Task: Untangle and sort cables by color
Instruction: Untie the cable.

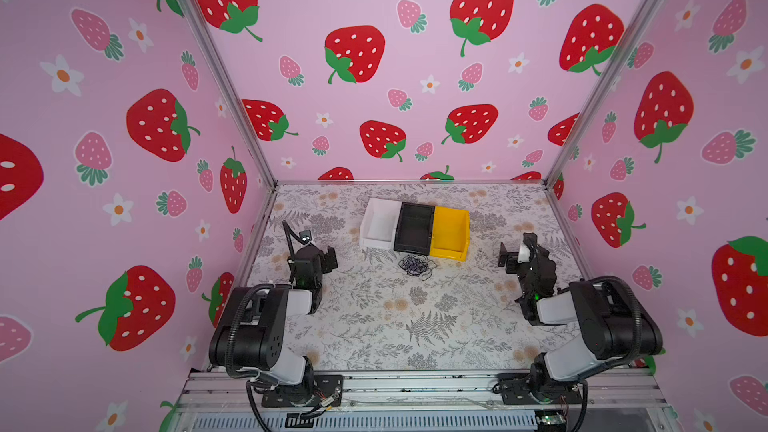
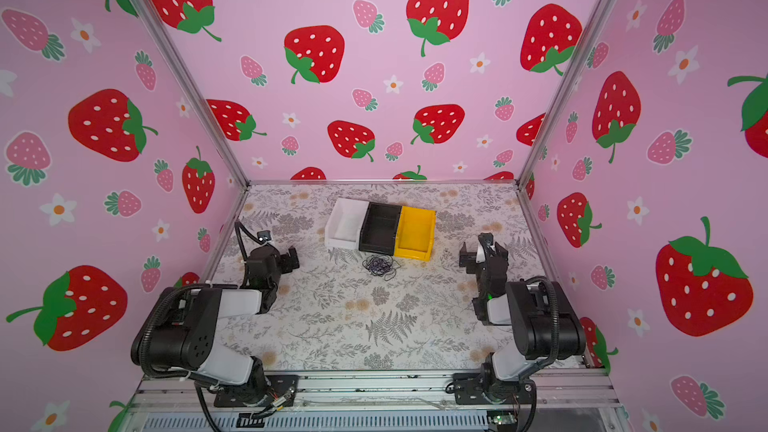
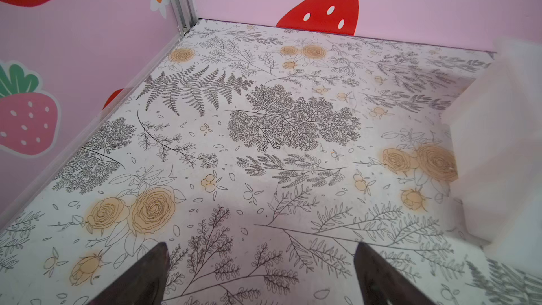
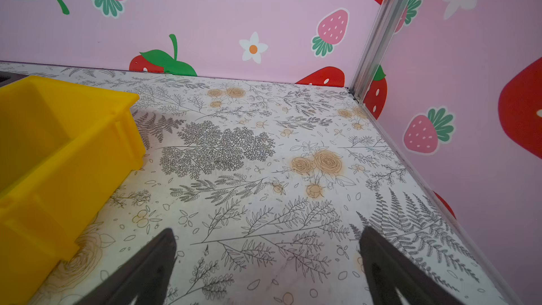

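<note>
So the thin black and dark purple-blue cables (image 1: 417, 266) are all lying in one tangled clump on the floral-print tabletop (image 1: 395, 326), just in front of the black plastic bin (image 1: 413, 228). That bin is sitting between a white plastic bin (image 1: 366, 222) and a yellow plastic bin (image 1: 451, 230). The left gripper (image 3: 261, 247) and right gripper (image 4: 268, 231) are both gaping wide, holding nothing, hovering well apart from the clump on either side.
</note>
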`<state>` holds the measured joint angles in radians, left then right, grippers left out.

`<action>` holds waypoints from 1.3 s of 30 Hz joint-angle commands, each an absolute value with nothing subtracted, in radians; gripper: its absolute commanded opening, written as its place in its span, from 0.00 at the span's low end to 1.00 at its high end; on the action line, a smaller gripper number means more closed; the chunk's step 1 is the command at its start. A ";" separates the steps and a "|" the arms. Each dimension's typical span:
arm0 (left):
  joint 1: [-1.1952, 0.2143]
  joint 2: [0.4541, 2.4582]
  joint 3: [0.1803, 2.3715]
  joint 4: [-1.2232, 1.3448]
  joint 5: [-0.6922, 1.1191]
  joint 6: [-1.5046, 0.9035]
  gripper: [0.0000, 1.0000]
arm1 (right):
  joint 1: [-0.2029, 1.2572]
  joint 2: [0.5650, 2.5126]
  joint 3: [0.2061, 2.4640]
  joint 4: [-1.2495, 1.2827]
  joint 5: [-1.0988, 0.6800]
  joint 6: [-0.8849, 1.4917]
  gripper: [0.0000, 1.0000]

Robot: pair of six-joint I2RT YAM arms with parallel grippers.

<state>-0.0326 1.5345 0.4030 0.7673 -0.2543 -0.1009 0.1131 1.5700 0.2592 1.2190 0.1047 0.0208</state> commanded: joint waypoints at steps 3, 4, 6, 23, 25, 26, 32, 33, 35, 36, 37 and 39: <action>-0.029 1.546 0.433 0.799 -0.270 -0.083 0.99 | 0.110 1.574 0.270 1.252 0.110 0.003 0.99; -0.029 1.547 0.433 0.800 -0.270 -0.083 0.99 | 0.109 1.574 0.270 1.253 0.111 0.002 0.99; -0.029 1.546 0.433 0.800 -0.270 -0.083 0.99 | 0.110 1.574 0.270 1.252 0.111 0.003 0.99; -0.029 1.545 0.431 0.800 -0.270 -0.084 0.97 | 0.108 1.574 0.272 1.249 0.108 0.005 0.99; -0.029 1.543 0.430 0.806 -0.269 -0.083 0.87 | 0.107 1.571 0.264 1.262 0.123 0.011 0.99; -0.029 1.532 0.435 0.796 -0.270 -0.084 0.87 | 0.108 1.568 0.255 1.273 0.136 0.019 0.99; -0.029 1.314 0.597 0.363 -0.270 -0.094 0.88 | 0.124 1.398 0.277 1.110 0.120 -0.007 0.96; -0.029 1.275 0.611 0.314 -0.230 -0.096 0.87 | 0.131 1.354 0.304 1.028 0.084 -0.016 0.93; -0.034 1.188 0.660 0.166 -0.116 -0.127 0.81 | 0.153 1.271 0.355 0.874 -0.042 -0.024 0.86; -0.040 1.156 0.687 0.091 -0.071 -0.155 0.80 | 0.174 1.245 0.379 0.808 -0.099 -0.035 0.85; -0.049 1.124 0.713 0.017 -0.021 -0.186 0.80 | 0.203 1.225 0.408 0.730 -0.157 -0.048 0.83; -0.083 1.081 0.736 -0.064 0.052 -0.227 0.79 | 0.275 1.212 0.457 0.599 -0.217 -0.081 0.78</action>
<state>-0.0517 1.1164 0.6975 0.1959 -0.1028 -0.1608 0.2081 1.2327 0.4103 0.8524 -0.0502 -0.0261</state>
